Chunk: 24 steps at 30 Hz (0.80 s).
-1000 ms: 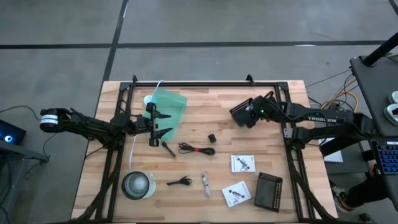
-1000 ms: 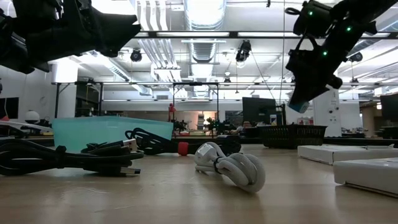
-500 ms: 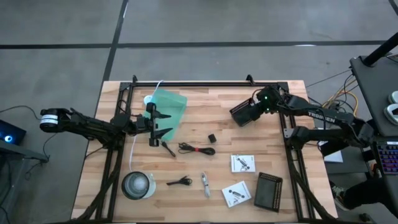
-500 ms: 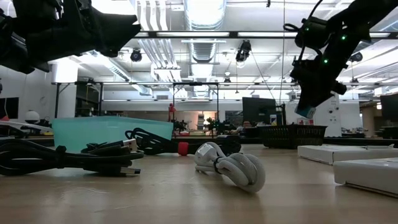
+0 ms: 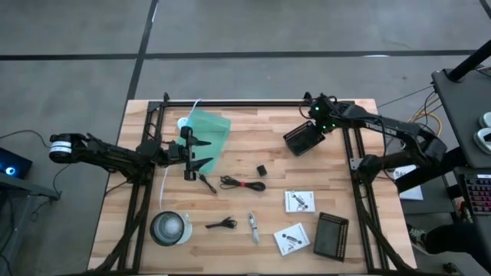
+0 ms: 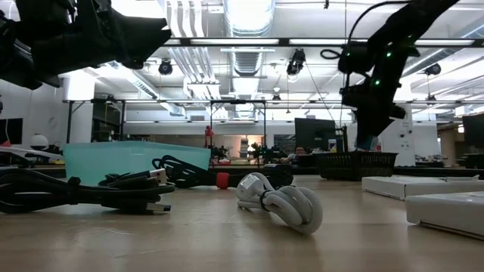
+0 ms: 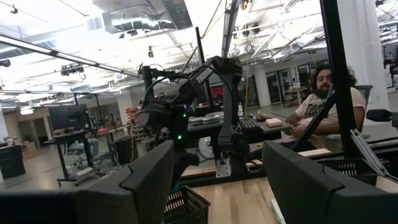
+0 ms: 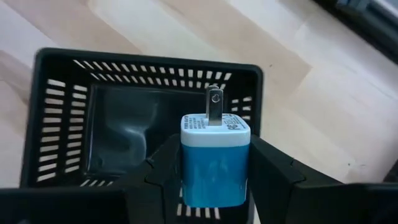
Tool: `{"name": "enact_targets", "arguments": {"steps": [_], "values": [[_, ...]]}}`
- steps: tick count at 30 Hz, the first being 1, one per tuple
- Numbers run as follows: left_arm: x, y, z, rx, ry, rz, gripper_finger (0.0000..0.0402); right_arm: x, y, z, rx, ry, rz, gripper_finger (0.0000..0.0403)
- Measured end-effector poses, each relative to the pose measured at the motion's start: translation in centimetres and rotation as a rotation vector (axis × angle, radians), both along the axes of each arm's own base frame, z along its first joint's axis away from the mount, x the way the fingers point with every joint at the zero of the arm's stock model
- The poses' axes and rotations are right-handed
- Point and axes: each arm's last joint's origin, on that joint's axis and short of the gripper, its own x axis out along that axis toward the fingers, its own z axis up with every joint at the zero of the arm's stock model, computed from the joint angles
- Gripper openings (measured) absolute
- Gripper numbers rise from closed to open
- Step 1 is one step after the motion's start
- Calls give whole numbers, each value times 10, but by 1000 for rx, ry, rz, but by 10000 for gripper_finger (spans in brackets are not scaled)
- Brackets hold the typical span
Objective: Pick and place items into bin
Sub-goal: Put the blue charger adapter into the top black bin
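My right gripper (image 8: pixel 214 177) is shut on a small blue and white plug charger (image 8: pixel 215 132). It hangs above the open black slotted bin (image 8: pixel 124 124), which stands on the table at the far right (image 5: pixel 301 139). In the low view this gripper (image 6: pixel 369 125) is over the bin (image 6: pixel 355 164). My left gripper (image 5: pixel 202 152) is open and empty beside a green translucent container (image 5: pixel 207 132). On the table lie a black cube (image 5: pixel 261 169), a black cable (image 5: pixel 242 184), a short bundled black cable (image 5: pixel 222 224), a bundled white cable and two white packets (image 5: pixel 299 201). My right gripper pinches the charger's blue body (image 8: pixel 189 171) between its two fingers, on two opposite sides. The white face with the metal prong (image 8: pixel 214 106) points away from the fingers, toward the bin. The fingers come from above, slanting down. The charger is lifted clear over the bin's opening.
A round clear lidded tub (image 5: pixel 169 228) stands near the front left. A second black slotted basket stands at the front right. Black frame rails (image 5: pixel 146 192) run along both table sides and the far edge. A person sits beyond the table (image 7: pixel 323 106).
My right gripper has carried the blue charger toward the table's far edge and a little down, and has tipped to point more steeply down, so it now hangs over the black bin. It has stayed shut on the charger.
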Motion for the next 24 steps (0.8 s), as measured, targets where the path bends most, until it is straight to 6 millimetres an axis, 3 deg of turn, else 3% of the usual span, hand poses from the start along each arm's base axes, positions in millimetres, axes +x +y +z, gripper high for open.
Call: {"name": "enact_targets", "arguments": {"steps": [12, 24], "values": [[0, 0, 0, 0, 1, 0, 228, 11, -10, -15, 65, 75, 11, 132], [0, 0, 0, 0, 1, 0, 228, 8, -6, -8, 63, 62, 2, 132]]}}
